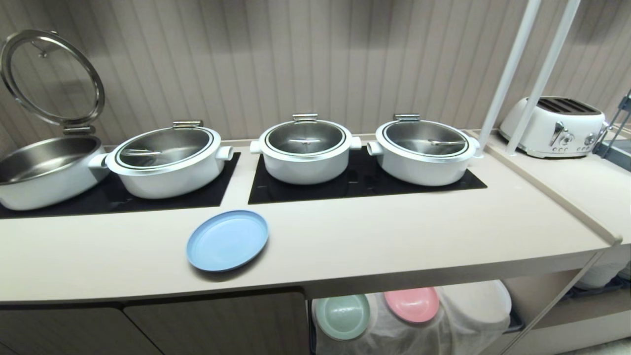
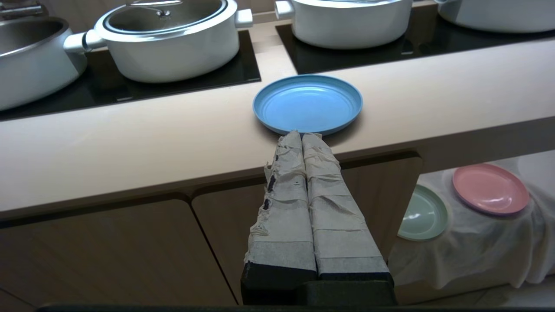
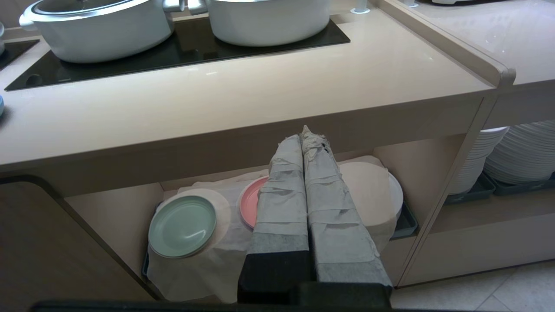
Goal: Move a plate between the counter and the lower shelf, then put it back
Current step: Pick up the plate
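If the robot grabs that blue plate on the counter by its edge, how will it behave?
The plate looks matte and thin, so probably light and stiff. Its low rim offers little to pinch, so it may slip. Lying flat on the smooth counter, it would likely slide rather than tip.

From my head camera neither arm shows. The table's front edge hides the back of the lower shelf (image 1: 493, 296), so I see only the front parts of the mint-green plate (image 1: 342, 315) and pink plate (image 1: 411, 304). The open pot (image 1: 44, 170) is cut by the left border. In the right wrist view my taped fingers (image 3: 282, 208) cover half the pink plate, and the light-blue plate (image 3: 1, 106) is a sliver at the edge.
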